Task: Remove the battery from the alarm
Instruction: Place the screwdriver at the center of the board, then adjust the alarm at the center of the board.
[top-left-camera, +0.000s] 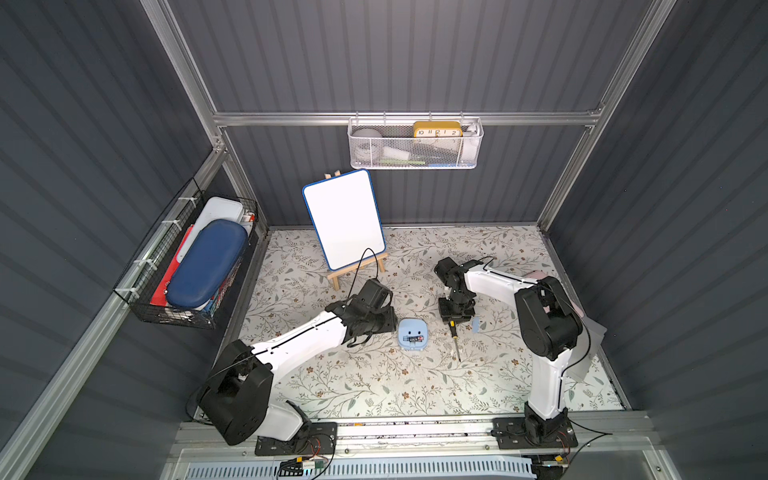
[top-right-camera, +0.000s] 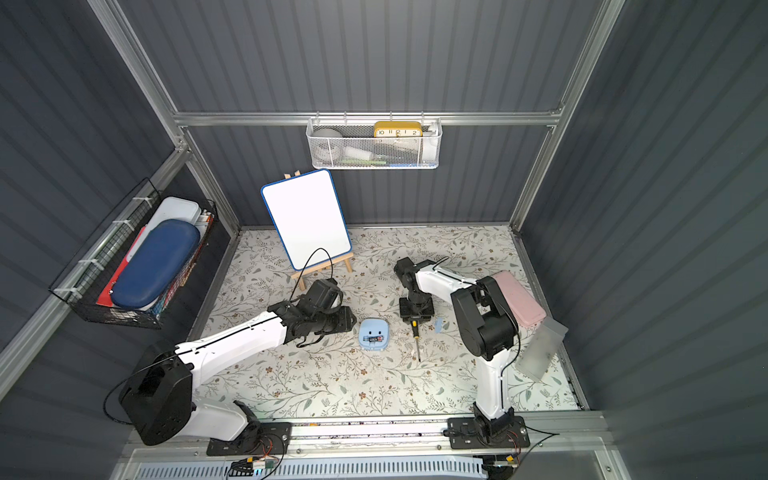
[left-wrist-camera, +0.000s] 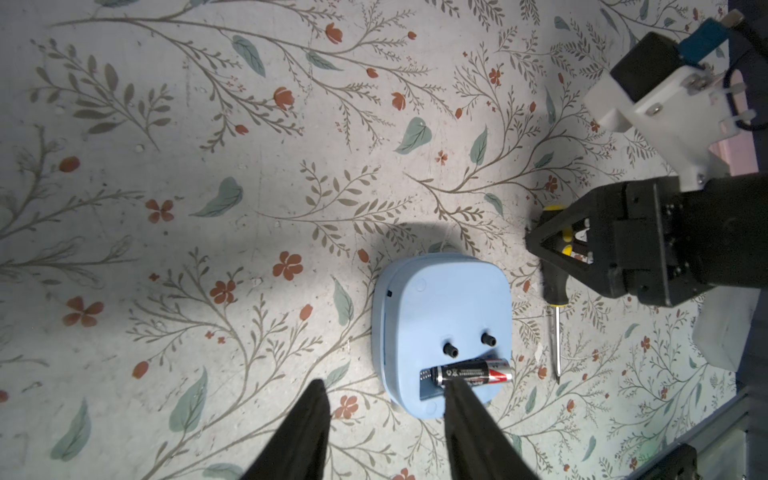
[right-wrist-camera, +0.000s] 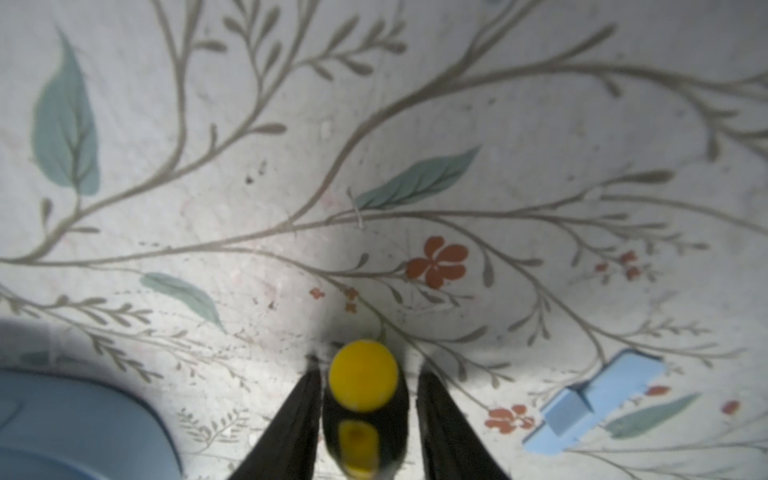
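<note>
The light-blue alarm (top-left-camera: 411, 335) (top-right-camera: 374, 332) lies face down mid-table, its back up (left-wrist-camera: 440, 307). The battery (left-wrist-camera: 469, 372), a dark cell with a red band, lies in the open slot; in both top views it shows as a dark bar (top-left-camera: 412, 339). My left gripper (left-wrist-camera: 386, 384) (top-left-camera: 392, 323) is open just left of the alarm. One of its fingertips (left-wrist-camera: 455, 388) overlaps the battery and nothing sits between the jaws. My right gripper (right-wrist-camera: 368, 370) (top-left-camera: 453, 318) stands open astride the black-and-yellow screwdriver handle (right-wrist-camera: 363, 374), with a gap on one side.
The screwdriver (top-left-camera: 456, 340) (left-wrist-camera: 556, 332) lies right of the alarm. A small light-blue flat piece (top-left-camera: 476, 324) (right-wrist-camera: 598, 399) lies beyond it. A whiteboard on an easel (top-left-camera: 343, 220) stands behind. Wall baskets (top-left-camera: 415, 145) (top-left-camera: 195, 266) hang at back and left. A pink case (top-right-camera: 521, 297) lies far right.
</note>
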